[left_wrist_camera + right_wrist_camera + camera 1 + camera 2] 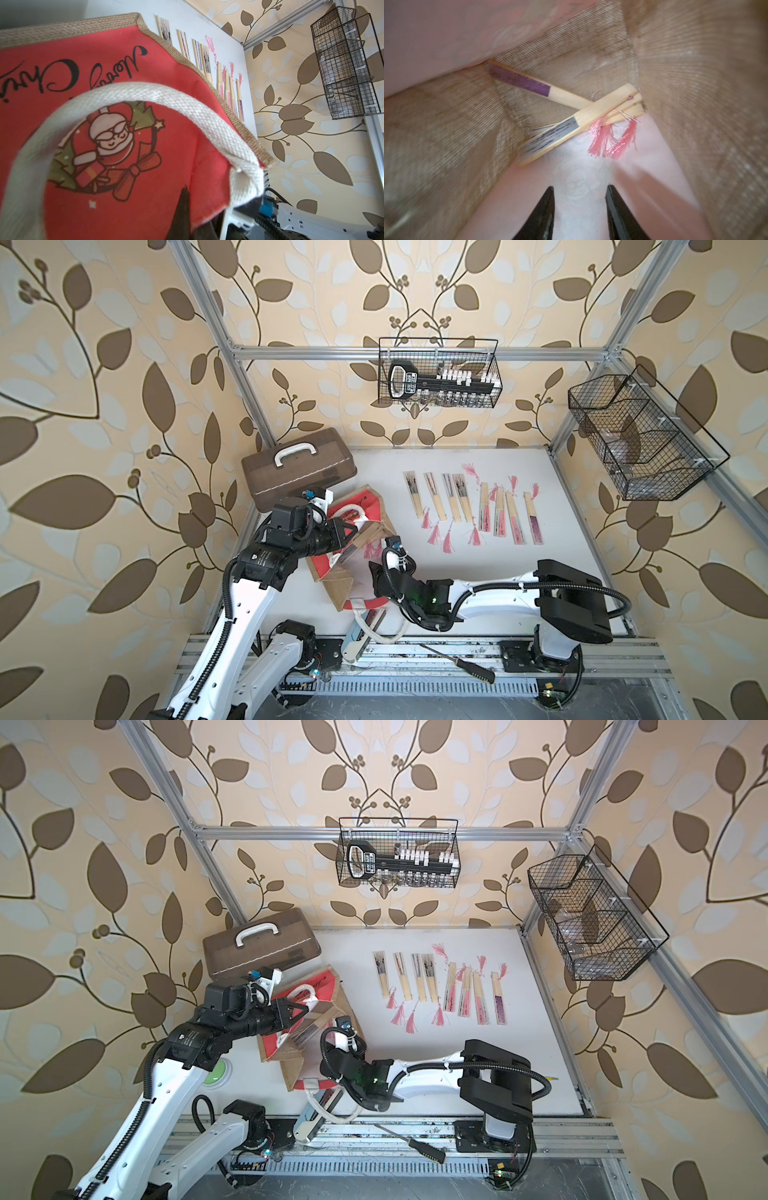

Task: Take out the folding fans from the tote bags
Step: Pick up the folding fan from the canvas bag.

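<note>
The brown jute tote bag with red printed panels (336,585) lies on its side on the white table (478,564). The left gripper (352,531) is closed at the bag's upper rim beside the white woven handle (145,91), apparently pinching the edge to hold the mouth up. The right gripper (579,187) is inside that mouth, its jaws partly apart with nothing between them. Straight ahead of it, deep in the bag's bottom corner, lie the remaining fans. A slim bamboo fan with dark printed paper (556,133) lies on top, crossing a fan with purple paper (519,80), and their pink tassels (610,143) spill toward the claw. The top fan's long axis runs slantwise across the claw's line of approach, paper end nearer the fingertips and riveted end jammed in the corner. The right arm is plainly the nearer one, and it likely needs to reach deeper and roll its wrist so the jaws close across the ribs. The other closed fans (435,497) lie in a row on the table, well apart from the bag.
</note>
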Available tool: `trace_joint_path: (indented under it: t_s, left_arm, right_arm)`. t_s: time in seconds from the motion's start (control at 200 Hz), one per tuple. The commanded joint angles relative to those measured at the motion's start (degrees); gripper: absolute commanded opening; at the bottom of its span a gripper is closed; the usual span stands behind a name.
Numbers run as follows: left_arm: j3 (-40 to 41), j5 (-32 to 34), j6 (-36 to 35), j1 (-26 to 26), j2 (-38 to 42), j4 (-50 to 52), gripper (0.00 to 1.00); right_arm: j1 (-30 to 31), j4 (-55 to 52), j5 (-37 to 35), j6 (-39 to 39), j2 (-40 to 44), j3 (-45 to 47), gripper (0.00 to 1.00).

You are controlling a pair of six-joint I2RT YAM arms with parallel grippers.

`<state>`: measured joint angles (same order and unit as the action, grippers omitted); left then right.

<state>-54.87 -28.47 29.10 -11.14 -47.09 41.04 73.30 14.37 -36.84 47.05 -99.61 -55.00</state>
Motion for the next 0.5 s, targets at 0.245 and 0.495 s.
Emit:
trace_joint_path:
  t_s: [0.245,0.495]
  left_arm:
    - [0.73,-1.14,1.75,0.77,0.64,-2.01,0.0]
    - [1.74,-4.34,-1.41,0.77,1.12,-3.45,0.0]
  right_arm:
    - [-2.33,2.63,5.45,15.43,-2.58,-1.83,0.49]
    - [-0.86,6.51,8.07,24.52,-6.33,-4.19,0.5]
